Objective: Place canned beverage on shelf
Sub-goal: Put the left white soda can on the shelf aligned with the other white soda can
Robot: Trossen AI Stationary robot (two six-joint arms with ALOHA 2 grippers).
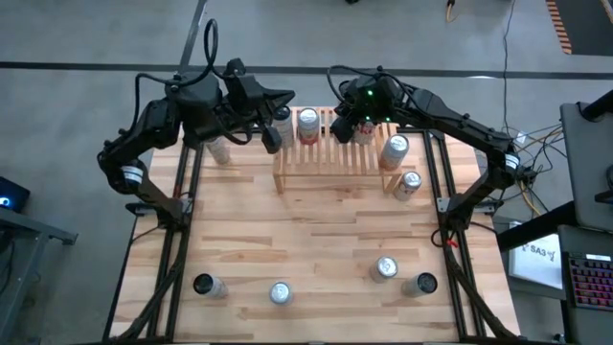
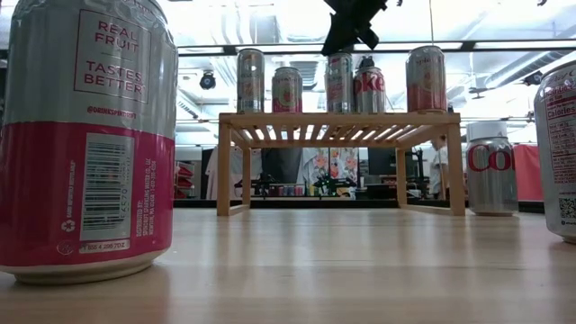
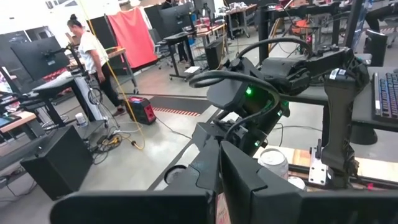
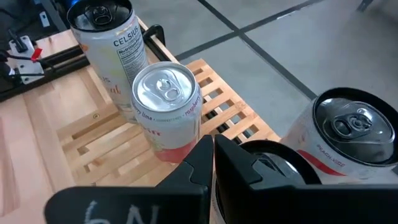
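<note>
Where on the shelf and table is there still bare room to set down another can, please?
The shelf is crowded along its back edge with cans; its front slats are bare. The broad middle of the table, between the shelf and the front row of cans, is free. Both grippers hover over the back row.

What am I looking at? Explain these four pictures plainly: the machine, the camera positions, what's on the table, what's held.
It is a robot with two dark arms at a light wooden table. One picture looks straight down, one looks level across the tabletop, and two come from wrist cameras. A small slatted wooden shelf carries five drink cans. Four loose silver cans stand near the table's front edge. The left gripper and right gripper hang by the shelf, both shut, visibly holding nothing.
</note>
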